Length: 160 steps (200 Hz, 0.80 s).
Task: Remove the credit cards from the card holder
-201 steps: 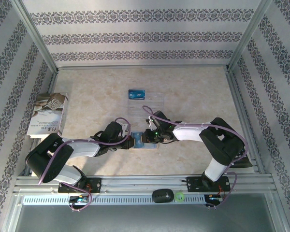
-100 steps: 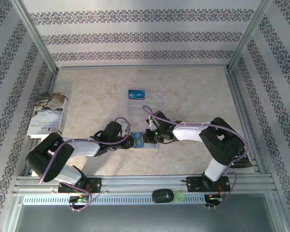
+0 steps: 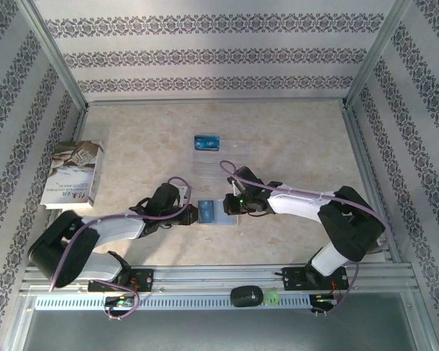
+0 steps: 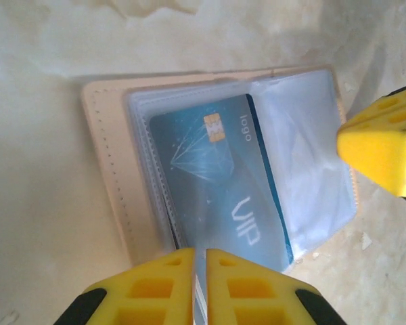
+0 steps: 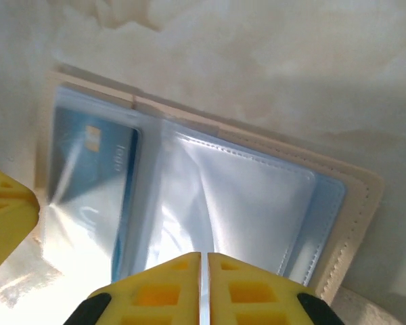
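Card holder: lies open and flat on the bench, close to the near edge and about midway between the left and right edges. Tan stitched cover underneath, clear plastic sleeves facing up.

Blue credit card: sits inside the sleeve on the left-arm side of the holder. Gold chip, pale "VIP" print and a fan of pale lines show through the plastic. The sleeve beside it is puffed up, with no card visible in it.

Left gripper: yellow fingers pressed almost together at the holder's left edge. They hover over the holder, and a thin pale sliver shows in the slit.

Right gripper: at the opposite edge of the holder, fingers likewise pressed together above the puffed sleeve. The two grippers face each other across the holder.

Second blue card: lies at the far left corner of a clear tray, mid-bench, beyond the holder and well apart from it.

Book: flat against the bench's left edge.

Rail in front of the near edge: dark mouse, with a small green object just beside it.
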Each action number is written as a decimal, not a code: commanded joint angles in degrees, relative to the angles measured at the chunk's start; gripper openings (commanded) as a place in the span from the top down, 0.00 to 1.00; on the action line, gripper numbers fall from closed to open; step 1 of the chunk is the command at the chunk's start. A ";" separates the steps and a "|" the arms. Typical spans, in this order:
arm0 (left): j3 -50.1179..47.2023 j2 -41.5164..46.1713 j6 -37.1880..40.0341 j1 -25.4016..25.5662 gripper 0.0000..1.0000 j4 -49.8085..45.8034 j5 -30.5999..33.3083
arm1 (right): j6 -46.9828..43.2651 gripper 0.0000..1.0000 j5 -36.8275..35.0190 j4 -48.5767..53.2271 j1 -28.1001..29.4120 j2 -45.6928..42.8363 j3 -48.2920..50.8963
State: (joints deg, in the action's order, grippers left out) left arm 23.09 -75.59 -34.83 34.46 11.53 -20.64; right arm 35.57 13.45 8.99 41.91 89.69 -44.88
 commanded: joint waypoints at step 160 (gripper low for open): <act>3.26 -5.35 6.35 -0.27 0.86 -2.11 2.20 | 6.97 0.78 12.21 -9.97 0.73 7.08 -1.09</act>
State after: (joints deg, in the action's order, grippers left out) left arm 26.37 -80.42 -29.95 34.39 9.58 -20.27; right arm 41.17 25.63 -0.08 42.63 96.51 -46.02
